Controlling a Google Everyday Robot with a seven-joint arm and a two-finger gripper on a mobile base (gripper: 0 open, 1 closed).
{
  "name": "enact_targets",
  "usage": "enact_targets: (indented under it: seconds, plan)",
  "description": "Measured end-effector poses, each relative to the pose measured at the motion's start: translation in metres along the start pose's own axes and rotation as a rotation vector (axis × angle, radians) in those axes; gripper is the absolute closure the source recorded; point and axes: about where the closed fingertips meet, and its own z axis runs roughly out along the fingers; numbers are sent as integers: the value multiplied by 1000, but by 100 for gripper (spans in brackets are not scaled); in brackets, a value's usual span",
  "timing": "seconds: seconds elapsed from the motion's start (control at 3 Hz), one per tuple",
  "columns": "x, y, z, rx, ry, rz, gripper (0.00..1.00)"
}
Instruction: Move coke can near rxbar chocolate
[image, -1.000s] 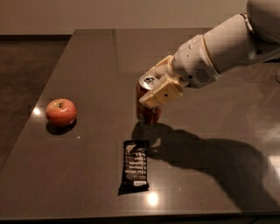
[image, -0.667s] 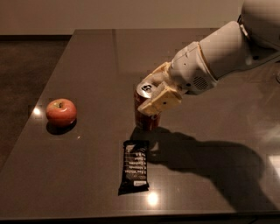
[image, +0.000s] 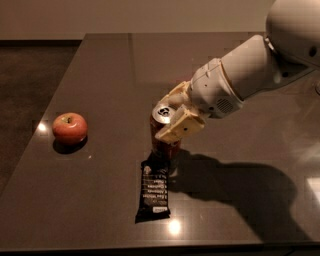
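Looking across the dark table (image: 110, 70), I see my white arm (image: 250, 70) reaching in from the right, over the middle of the surface. Its gripper (image: 169, 116) sits at the can's upper part, with the tan fingers (image: 182, 127) opening on either side of the coke can (image: 163, 142). The can is upright, its base right at the far end of the rxbar chocolate (image: 154, 192); I can't tell whether they touch. The bar lies flat near the front edge. A red apple (image: 70, 128) rests well apart on the left.
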Motion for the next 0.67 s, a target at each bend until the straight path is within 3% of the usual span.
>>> enact_targets:
  seconds: [0.67]
  plan:
    - [10, 1, 16, -33, 32, -7, 39]
